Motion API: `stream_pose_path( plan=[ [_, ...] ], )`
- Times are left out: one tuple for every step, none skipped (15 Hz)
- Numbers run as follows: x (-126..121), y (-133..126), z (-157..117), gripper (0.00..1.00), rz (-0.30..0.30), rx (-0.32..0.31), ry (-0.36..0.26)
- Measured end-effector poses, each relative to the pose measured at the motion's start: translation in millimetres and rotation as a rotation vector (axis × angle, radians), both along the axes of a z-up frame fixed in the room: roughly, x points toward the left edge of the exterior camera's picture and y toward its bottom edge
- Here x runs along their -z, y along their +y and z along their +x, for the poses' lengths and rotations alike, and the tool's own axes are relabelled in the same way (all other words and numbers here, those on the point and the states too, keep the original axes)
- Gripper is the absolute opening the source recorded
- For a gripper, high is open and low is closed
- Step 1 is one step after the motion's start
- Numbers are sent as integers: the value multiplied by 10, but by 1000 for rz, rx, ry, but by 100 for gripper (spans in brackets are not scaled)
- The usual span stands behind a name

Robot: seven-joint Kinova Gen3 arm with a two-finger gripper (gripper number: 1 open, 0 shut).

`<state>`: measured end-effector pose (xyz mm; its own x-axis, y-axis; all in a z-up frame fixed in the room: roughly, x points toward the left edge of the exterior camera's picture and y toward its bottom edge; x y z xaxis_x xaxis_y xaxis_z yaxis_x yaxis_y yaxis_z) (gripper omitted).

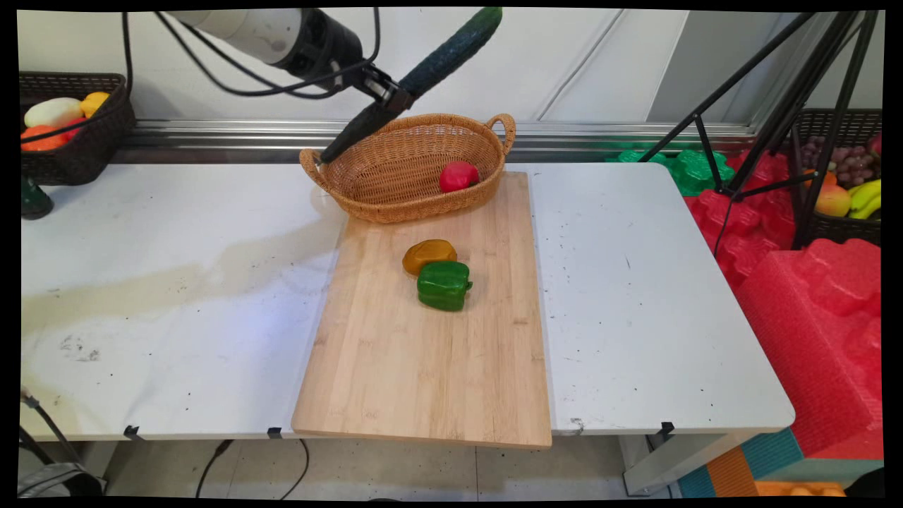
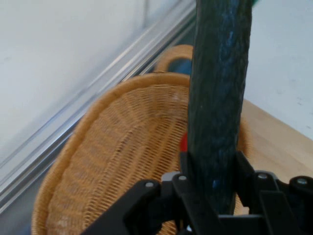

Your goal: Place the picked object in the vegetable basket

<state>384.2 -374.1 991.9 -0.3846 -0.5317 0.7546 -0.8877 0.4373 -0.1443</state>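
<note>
Above the oval woven wicker basket [image 1: 395, 176], the black two-finger gripper [image 1: 395, 99] is clamping a long dark green cucumber [image 1: 430, 70] at its middle. Its ends are sticking out slantwise on both sides, the lower one hanging over the basket's left handle.

light: bright, even | shadows: soft, faint | hand view: blurred | main view: edges bowed

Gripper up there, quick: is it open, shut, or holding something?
Gripper: jaws shut on the long dark green cucumber, held tilted in the air above the wicker basket.

Basket [image 1: 395, 169] on board's [image 1: 423, 367] far end; two peppers [image 1: 443, 285] touching mid-board; cucumber [image 1: 451, 53] above basket.
</note>
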Motion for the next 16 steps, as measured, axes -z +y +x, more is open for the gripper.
stream_pose_path(
  plan=[
    [19,-75,13,0,3,-26,6],
    [36,-135,21,0,6,-45,9],
    [70,-227,31,0,12,-71,12],
    [101,-303,33,0,18,-92,16],
    [129,-364,35,0,23,-107,18],
    [172,-453,31,0,31,-127,23],
    [214,-528,25,0,39,-142,28],
    [261,-601,14,0,48,-156,33],
    [309,-671,3,0,57,-169,37],
    [361,-740,-11,0,67,-180,41],
    [413,-805,-23,0,78,-190,45],
    [459,-855,-34,0,87,-197,46],
    [528,-928,-51,0,101,-207,49],
    [598,-999,-70,0,114,-215,52],
    [669,-1068,-89,0,127,-223,55],
    [728,-1125,-103,0,138,-228,55]
  ],
)
